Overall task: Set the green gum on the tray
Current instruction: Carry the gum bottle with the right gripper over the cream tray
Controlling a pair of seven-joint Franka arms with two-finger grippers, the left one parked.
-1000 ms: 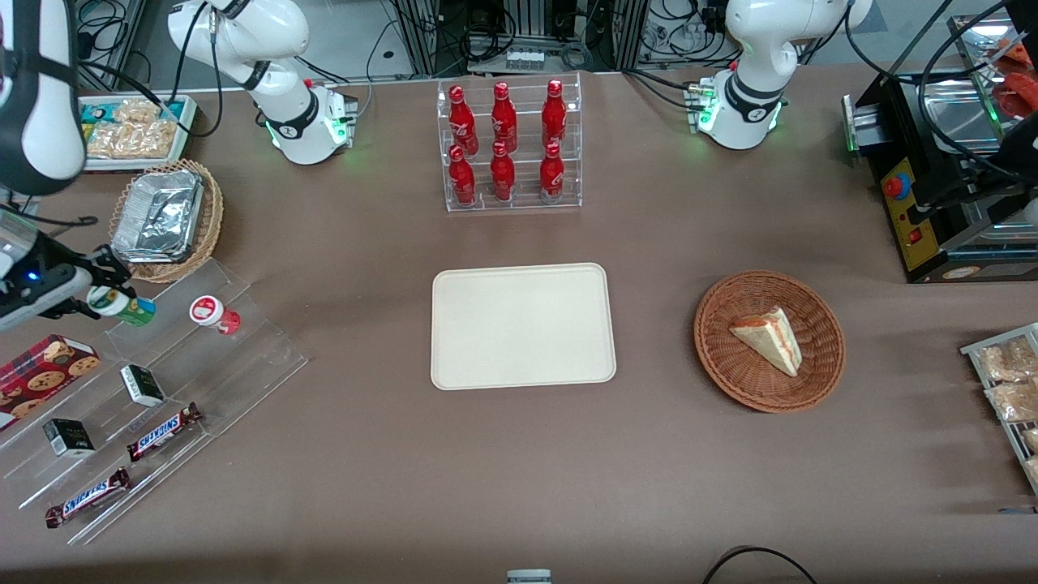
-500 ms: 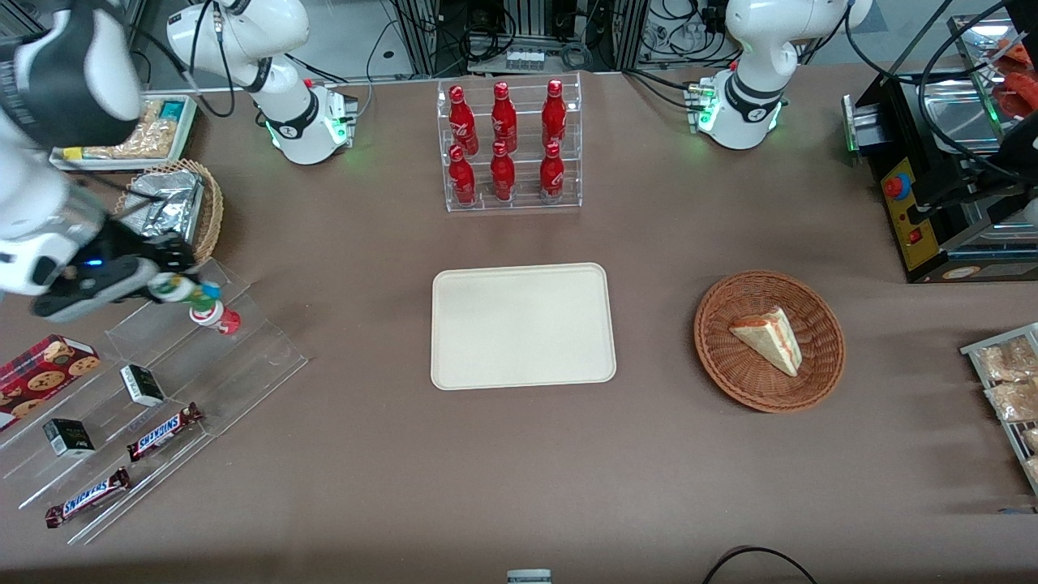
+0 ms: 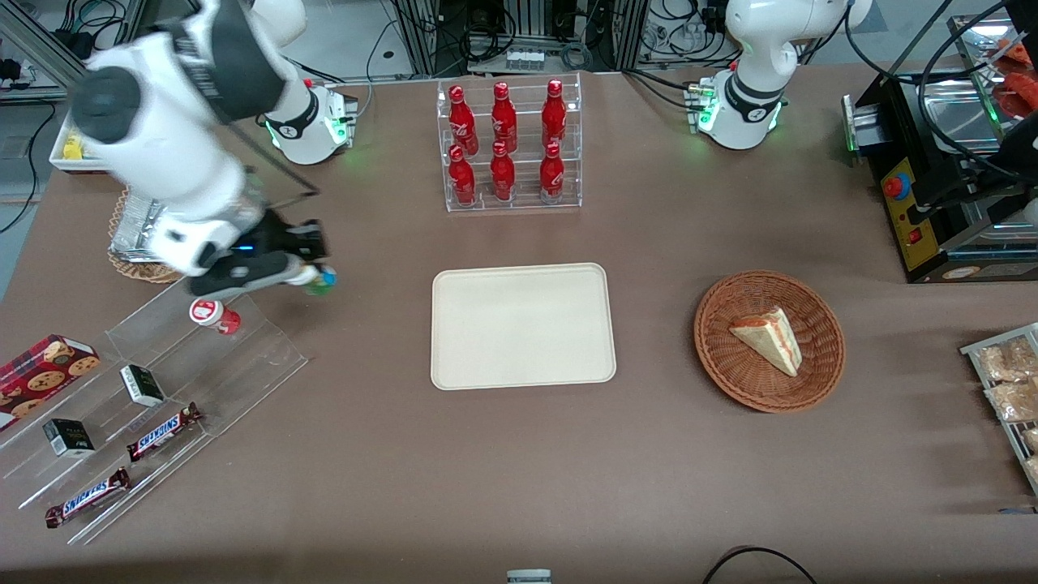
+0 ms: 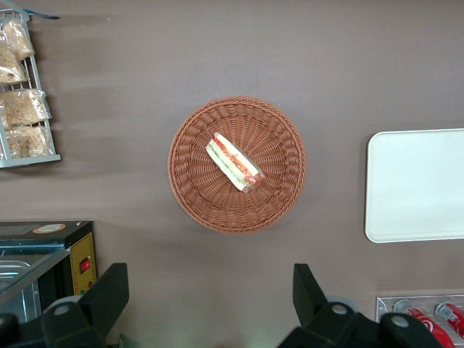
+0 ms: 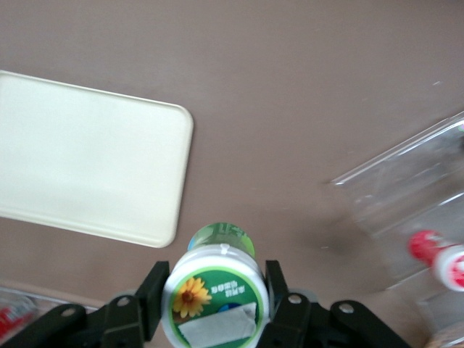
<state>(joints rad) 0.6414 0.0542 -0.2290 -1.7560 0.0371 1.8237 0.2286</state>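
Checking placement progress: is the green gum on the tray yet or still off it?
Off it. The gripper is shut on the green gum, holding it above bare table; the tray is empty.

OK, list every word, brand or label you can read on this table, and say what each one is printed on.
"SNICKERS": on the candy bar on the clear stand.
"SNICKERS": on the second bar, nearer the front camera.
Green gum lid label, held in the gripper between stand and tray: a sunflower picture, print too blurred.
Red bottles: white script too small.
Cookie box: no readable text.
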